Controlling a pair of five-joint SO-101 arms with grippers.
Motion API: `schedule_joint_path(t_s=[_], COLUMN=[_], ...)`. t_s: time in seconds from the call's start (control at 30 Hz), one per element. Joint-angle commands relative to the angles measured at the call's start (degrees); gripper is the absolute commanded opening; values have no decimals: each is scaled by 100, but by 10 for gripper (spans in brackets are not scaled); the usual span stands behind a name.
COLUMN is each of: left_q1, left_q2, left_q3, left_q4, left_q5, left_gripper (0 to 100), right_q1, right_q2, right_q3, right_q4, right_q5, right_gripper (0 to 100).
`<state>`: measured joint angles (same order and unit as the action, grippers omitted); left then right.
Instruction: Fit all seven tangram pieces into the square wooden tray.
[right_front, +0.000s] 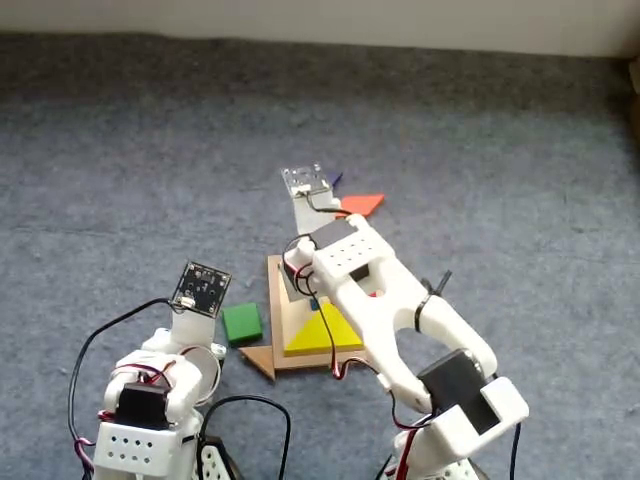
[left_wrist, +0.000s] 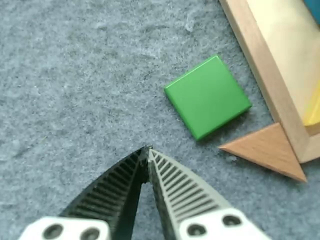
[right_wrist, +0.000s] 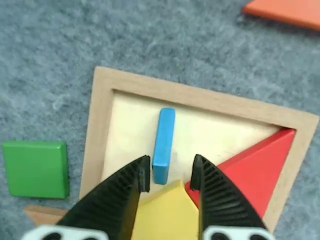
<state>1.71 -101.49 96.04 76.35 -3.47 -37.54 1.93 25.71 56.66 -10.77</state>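
Hovering my right gripper (right_wrist: 170, 172), jaws parted, over the wooden tray (right_wrist: 102, 125): yellow triangle (right_wrist: 167, 212), red triangle (right_wrist: 255, 170), blue piece (right_wrist: 164, 140) (standing on edge) inside; left gripper (left_wrist: 148, 152) pinched closed.

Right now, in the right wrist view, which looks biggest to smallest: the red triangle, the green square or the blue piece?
1. Red triangle and green square: too alike to rank; the right gripper covers part of the red one.
2. Blue piece: clearly smallest.
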Motion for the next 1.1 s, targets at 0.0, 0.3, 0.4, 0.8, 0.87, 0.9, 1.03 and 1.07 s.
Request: schedule_joint_path(t_s=[0.0, 0.3, 0.4, 0.8, 0.87, 0.9, 1.03, 1.07], left_q1=[-75, -75, -75, -75, -75, -75, -75, -75], left_q2=[-171, -171, -171, -171, -171, -171, -171, -171], left_q3=[119, 119, 119, 119, 119, 119, 119, 119], left_q4=[35, 35, 35, 35, 35, 35, 35, 35], left_q5=[-44, -44, -44, -44, -44, -44, -44, -44], left_gripper=[7, 7, 7, 7, 7, 7, 7, 7], right_q1=[180, 585, 567, 602, 690, 743, 1051, 1103], right_q2=[-321, -347, -365, -330, -330, -330, -330, -330], right_q3=[-66, -101, -101, -75, -66, -66, -84, -66], right_q4=[-84, -84, -84, -409, -576, -620, -646, -646], right_q5=[-9, -9, -9, 1064, 1081, 1081, 1116, 1257], right_gripper=[138, 138, 138, 9, 6, 6, 6, 6])
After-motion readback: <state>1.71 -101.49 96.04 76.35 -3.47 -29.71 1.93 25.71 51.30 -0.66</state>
